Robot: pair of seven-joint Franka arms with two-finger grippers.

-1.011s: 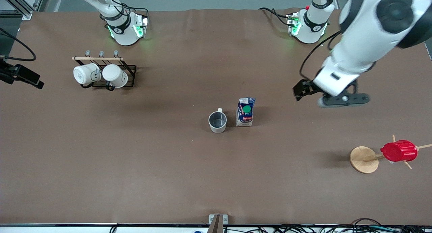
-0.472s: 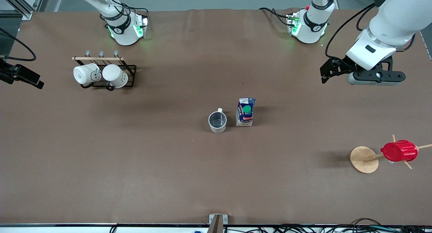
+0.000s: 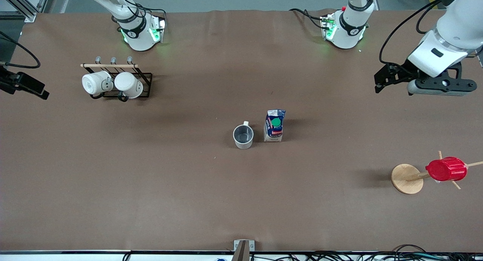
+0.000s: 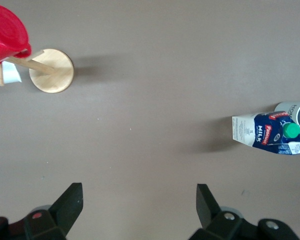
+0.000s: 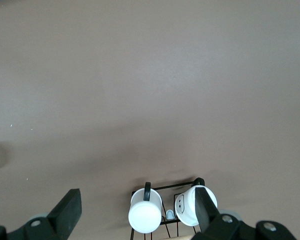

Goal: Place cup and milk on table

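The cup (image 3: 243, 136), off-white with a dark grey inside, stands upright on the brown table (image 3: 151, 178) near its middle. The milk (image 3: 274, 125) stands upright right beside it, toward the left arm's end. In the left wrist view the milk (image 4: 270, 134) shows whole and the cup (image 4: 297, 112) is cut by the frame edge. My left gripper (image 3: 379, 82) is open and empty, up in the air over bare table near the left arm's end, well away from both; its fingers (image 4: 140, 189) are spread wide. My right gripper (image 5: 136, 195) is open and empty, high over the mug rack, at the left edge of the front view.
A black wire rack (image 3: 145, 77) with two rounder white mugs (image 3: 113, 83) stands near the right arm's base. A red ribbed cup (image 3: 446, 169) hangs on a wooden peg stand (image 3: 406, 178) at the left arm's end. The black device (image 3: 22, 85) at the front view's left edge is my right gripper.
My left gripper has moved away from the milk, toward the left arm's end of the table and its base. The cup and milk have not moved.
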